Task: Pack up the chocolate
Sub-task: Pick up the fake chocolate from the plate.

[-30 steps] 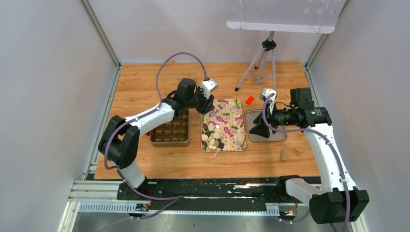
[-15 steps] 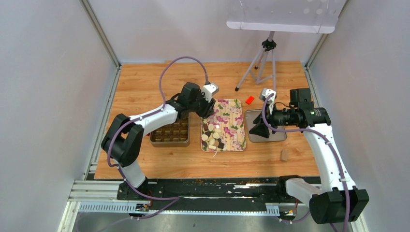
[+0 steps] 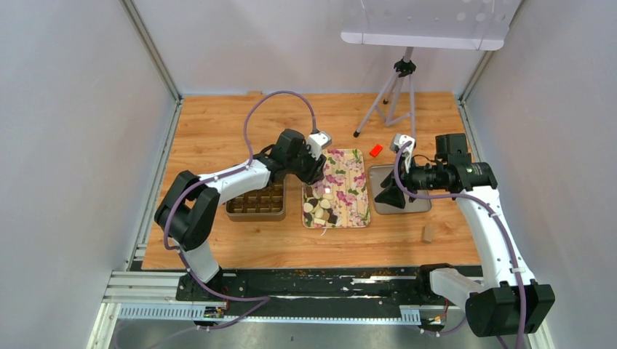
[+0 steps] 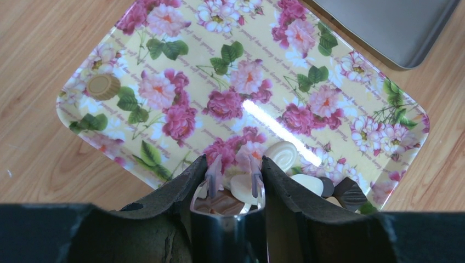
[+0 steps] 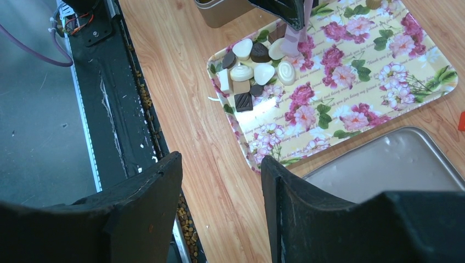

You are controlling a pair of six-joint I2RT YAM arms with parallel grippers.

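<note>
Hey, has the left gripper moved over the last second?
Yes. Against the floral tray, the left gripper has shifted from its far left corner toward the near edge, closer to the chocolate pile.

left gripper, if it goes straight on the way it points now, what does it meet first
Probably the chocolate pieces on the floral tray: a cream-white one lies right ahead, between the fingers of the left gripper. How far off is unclear.

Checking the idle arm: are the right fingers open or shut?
Open. In the right wrist view the right fingers stand well apart, only bare table showing between them, nothing held.
</note>
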